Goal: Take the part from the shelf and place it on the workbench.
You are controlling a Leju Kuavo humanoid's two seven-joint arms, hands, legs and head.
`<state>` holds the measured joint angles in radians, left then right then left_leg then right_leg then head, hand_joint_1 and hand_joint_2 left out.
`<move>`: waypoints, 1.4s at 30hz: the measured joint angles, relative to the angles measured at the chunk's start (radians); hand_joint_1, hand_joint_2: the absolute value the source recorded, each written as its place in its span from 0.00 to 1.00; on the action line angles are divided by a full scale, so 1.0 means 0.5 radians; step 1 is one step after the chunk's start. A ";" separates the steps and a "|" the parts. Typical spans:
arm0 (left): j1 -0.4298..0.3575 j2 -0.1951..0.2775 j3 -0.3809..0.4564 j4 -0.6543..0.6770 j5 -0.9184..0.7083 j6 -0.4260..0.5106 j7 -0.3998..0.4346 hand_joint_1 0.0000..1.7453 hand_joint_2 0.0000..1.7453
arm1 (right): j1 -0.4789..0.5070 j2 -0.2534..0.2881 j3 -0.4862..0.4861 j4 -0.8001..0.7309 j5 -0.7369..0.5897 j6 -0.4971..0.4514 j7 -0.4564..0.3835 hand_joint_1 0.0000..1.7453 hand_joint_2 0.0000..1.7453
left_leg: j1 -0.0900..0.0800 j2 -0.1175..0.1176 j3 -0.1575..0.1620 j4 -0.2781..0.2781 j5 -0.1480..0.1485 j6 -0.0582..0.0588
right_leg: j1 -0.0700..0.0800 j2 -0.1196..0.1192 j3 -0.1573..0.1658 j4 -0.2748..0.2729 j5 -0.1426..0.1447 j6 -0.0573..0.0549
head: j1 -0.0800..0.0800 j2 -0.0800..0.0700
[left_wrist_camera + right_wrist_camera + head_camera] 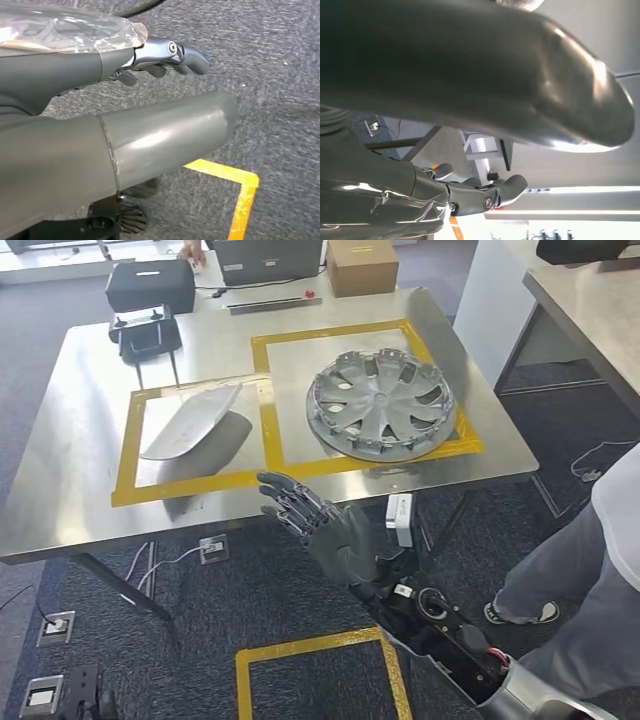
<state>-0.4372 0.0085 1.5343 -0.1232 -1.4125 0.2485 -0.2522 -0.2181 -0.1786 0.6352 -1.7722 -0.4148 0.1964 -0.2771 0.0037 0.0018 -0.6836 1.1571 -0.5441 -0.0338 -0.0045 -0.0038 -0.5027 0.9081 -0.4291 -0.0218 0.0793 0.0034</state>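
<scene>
R hand point(332, 530) empty, fingers spread, just off workbench point(75, 510) near edge, over carpet | L hand point(113, 130) over carpet, fingers apart, holding nothing | I see hubcap part point(381, 403) flat in R yellow-tape box, rim on tape | grey panel point(192, 420) in L box | person's leg point(573, 580) near on R.

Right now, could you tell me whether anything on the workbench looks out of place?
Yes: the wheel cover sits off-centre in its yellow-taped square, its rim overlapping the tape at the near right. The flat grey part lies within its own square.
</scene>
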 joint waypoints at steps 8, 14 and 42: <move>-0.021 0.003 0.001 0.000 0.013 -0.004 -0.001 0.00 0.00 | -0.031 0.007 0.000 0.026 -0.012 0.012 0.004 0.00 0.00 | -0.005 -0.007 0.404 -0.436 0.129 0.043 | 0.009 -0.003 -0.185 0.068 0.115 0.046 | 0.003 0.000; -0.011 0.004 0.001 -0.001 0.025 -0.007 0.000 0.00 0.00 | -0.037 0.010 0.000 0.050 -0.014 0.019 0.004 0.00 0.00 | 0.000 0.008 0.298 -0.458 0.235 0.138 | -0.005 0.003 -0.313 0.397 -0.186 0.100 | 0.023 0.000; -0.022 0.011 0.001 -0.001 0.024 -0.006 0.009 0.00 0.00 | -0.058 0.023 -0.002 0.081 0.014 0.004 -0.002 0.00 0.00 | -0.003 0.002 0.438 -0.491 0.148 0.112 | 0.006 -0.006 -0.231 0.091 0.136 0.066 | 0.001 0.000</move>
<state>-0.4479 0.0139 1.5347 -0.1236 -1.4004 0.2453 -0.2479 -0.2470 -0.1671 0.6342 -1.7317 -0.4078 0.1985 -0.2784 0.0022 0.0029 -0.4645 0.9119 -0.4700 0.0223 -0.0014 -0.0067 -0.6180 0.9534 -0.3612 0.0112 0.0796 0.0034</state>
